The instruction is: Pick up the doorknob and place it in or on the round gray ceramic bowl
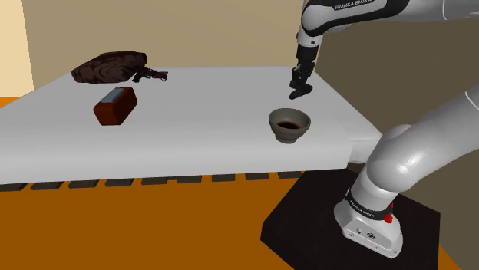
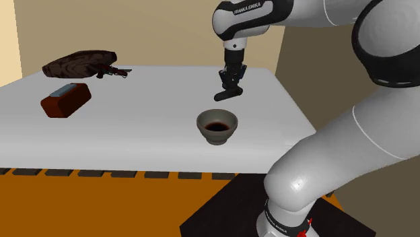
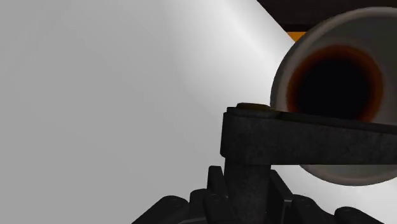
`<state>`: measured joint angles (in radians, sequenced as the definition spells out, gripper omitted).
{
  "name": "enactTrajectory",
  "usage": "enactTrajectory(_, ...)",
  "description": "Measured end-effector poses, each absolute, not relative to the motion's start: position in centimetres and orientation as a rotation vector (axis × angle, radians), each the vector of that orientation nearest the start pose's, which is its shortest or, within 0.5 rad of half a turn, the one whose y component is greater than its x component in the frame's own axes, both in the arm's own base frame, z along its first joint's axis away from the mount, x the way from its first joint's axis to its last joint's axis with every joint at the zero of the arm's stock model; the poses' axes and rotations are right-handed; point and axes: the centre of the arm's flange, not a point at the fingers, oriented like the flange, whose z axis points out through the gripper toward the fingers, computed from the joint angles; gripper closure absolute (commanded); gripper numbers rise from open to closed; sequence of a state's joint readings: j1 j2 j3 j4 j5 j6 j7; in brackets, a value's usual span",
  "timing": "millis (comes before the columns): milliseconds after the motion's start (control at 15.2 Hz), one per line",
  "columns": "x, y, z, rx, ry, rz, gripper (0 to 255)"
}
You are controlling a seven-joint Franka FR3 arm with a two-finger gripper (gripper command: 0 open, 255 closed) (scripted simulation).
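From the shoulder view's left, I see a dark brown bag [image 1: 110,67] lying at the far side of the white table [image 1: 199,115]. A small dark object [image 1: 150,74] sits just beside it; I can't make out what it is. Nearer my side of the bag is a reddish-brown block [image 1: 116,106] with a grey top.

Further right stands the round grey bowl [image 1: 289,136], upright, its inside dark reddish-brown. Just beyond the bowl hangs my claw [image 1: 300,81], pointing down from the white arm [image 1: 414,161]. The doorknob [image 1: 301,93], a dark lever-shaped piece, sits at the claw's tip, directly beneath the hand.

In the wrist view the claw [image 3: 247,191] is pinching the doorknob's stem, one black finger [image 3: 213,184] on each side and pressed against it. The doorknob's bar [image 3: 305,143] runs sideways from the stem and crosses in front of the bowl's mouth. The bowl's grey wall [image 3: 347,173] shows just under the bar.

The doorknob looks lifted clear of the table, near the bowl but not inside it, though I can't be sure from these angles. At the lower right is the black stand [image 1: 307,222].
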<state>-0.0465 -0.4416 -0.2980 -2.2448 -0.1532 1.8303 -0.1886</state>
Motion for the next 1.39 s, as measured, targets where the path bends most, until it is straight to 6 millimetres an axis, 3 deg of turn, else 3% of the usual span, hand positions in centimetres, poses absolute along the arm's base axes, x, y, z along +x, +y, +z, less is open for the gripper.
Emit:
enactTrajectory(330,35.9,-11.2,52.7,-3.163,0.143,-0.010,255)
enactTrajectory(462,35.3,-9.9,52.4,-3.164,0.144,-0.011,255)
enactTrajectory(1188,35.0,-9.5,46.7,-3.164,0.146,-0.010,255)
enactTrajectory(1386,35.0,-9.4,46.2,-3.164,0.146,-0.010,255)
